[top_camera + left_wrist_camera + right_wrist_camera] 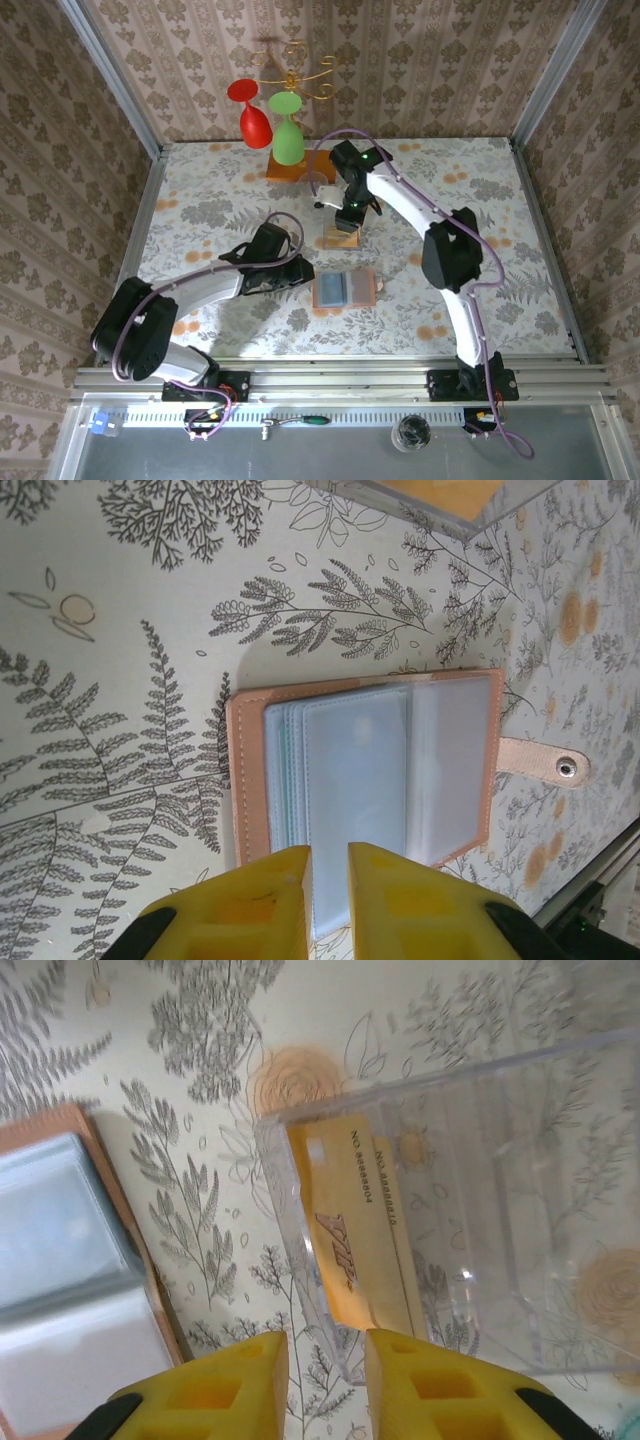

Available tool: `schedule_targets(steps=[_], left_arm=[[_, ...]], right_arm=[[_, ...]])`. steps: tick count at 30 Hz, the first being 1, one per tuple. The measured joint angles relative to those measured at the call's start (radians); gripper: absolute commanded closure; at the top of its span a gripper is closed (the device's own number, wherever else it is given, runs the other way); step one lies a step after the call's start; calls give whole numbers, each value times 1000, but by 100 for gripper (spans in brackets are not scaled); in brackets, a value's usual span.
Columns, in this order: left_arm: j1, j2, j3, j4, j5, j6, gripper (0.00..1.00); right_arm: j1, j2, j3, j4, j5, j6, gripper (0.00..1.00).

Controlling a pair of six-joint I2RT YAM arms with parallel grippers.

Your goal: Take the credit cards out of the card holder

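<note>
1. On the fern-patterned table [130, 630], between the two arms, the card holder [370, 770] lies open. Its salmon cover is down and its grey-blue pockets face up, with the snap strap [545, 763] sticking out to one side.
2. The left gripper [328, 865] sits at the card holder's left edge. Its yellow fingers [240, 905] are only a slit apart, and a pocket leaf shows in that slit. Whether the leaf is actually pinched, I can't tell.
3. A little further back stands a clear plastic box [520, 1210], near the card holder but not touching it. Tan-orange credit cards [350, 1250] lie inside against one wall, one overlapping the other, with a printed number facing up.
4. The right gripper [326, 1345] hovers over the box's near corner. Its fingers are slightly parted and there is nothing between them.
5. By the back wall, a red glass [250, 110] and a green glass [288, 135] hang upside down on a rack with an orange wooden base [298, 165].
</note>
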Motion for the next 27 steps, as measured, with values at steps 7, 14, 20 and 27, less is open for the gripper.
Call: schedule_targets(steps=[7,14,20,27], left_arm=[[0,66,116,-58,0,82,83],[0,83,133,-64,0,114,83],[0,117,138,-76,-3,119,83],[0,114,146,-90,-12,121,83]], right_arm=[[4,-231,-331,297,-35,163,71],[23,-369,-566,532,-47,373,71],[67,-497,-695,635,-79,525,71],[100,-583,-836,713,-96,665,70]])
